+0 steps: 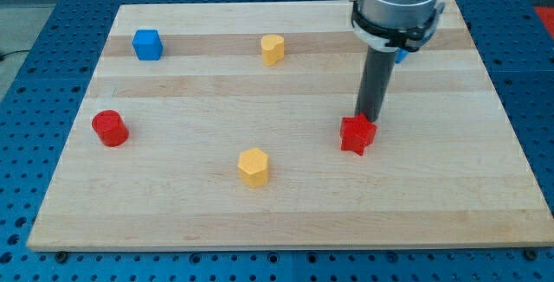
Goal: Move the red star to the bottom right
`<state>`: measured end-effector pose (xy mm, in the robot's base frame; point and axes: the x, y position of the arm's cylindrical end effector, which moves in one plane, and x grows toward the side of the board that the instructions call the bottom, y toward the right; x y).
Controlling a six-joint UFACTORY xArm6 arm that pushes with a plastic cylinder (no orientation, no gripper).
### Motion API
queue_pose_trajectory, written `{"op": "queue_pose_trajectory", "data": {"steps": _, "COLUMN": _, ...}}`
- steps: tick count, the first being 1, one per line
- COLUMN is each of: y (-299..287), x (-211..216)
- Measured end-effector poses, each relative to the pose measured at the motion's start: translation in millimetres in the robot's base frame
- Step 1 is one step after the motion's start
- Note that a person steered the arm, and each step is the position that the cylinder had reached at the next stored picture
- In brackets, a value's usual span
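Note:
The red star point(357, 135) lies on the wooden board point(286, 213), right of the middle. My tip point(369, 119) stands at the star's upper right edge, touching or almost touching it. The dark rod rises from there to the arm's grey body at the view's top right.
A blue cube point(147, 44) sits at the upper left. A yellow heart-like block point(273, 48) is at the top middle. A red cylinder point(110, 128) is at the left. A yellow hexagon point(254, 166) is below the middle. A blue block point(401, 55) shows partly behind the arm.

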<state>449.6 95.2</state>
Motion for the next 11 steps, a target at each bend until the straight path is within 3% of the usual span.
{"op": "queue_pose_trajectory", "data": {"steps": 1, "y": -34.9, "x": 2.7}}
{"op": "queue_pose_trajectory", "data": {"steps": 3, "y": -49.8, "x": 40.6}}
{"op": "queue_pose_trajectory", "data": {"steps": 4, "y": -91.0, "x": 49.0}}
{"op": "queue_pose_trajectory", "data": {"steps": 7, "y": 38.7, "x": 60.9}}
{"op": "queue_pose_trajectory", "data": {"steps": 8, "y": 46.0, "x": 92.2}}
{"op": "queue_pose_trajectory", "data": {"steps": 9, "y": 46.8, "x": 96.2}}
{"op": "queue_pose_trajectory", "data": {"steps": 10, "y": 46.3, "x": 96.2}}
{"op": "queue_pose_trajectory", "data": {"steps": 11, "y": 39.1, "x": 62.5}}
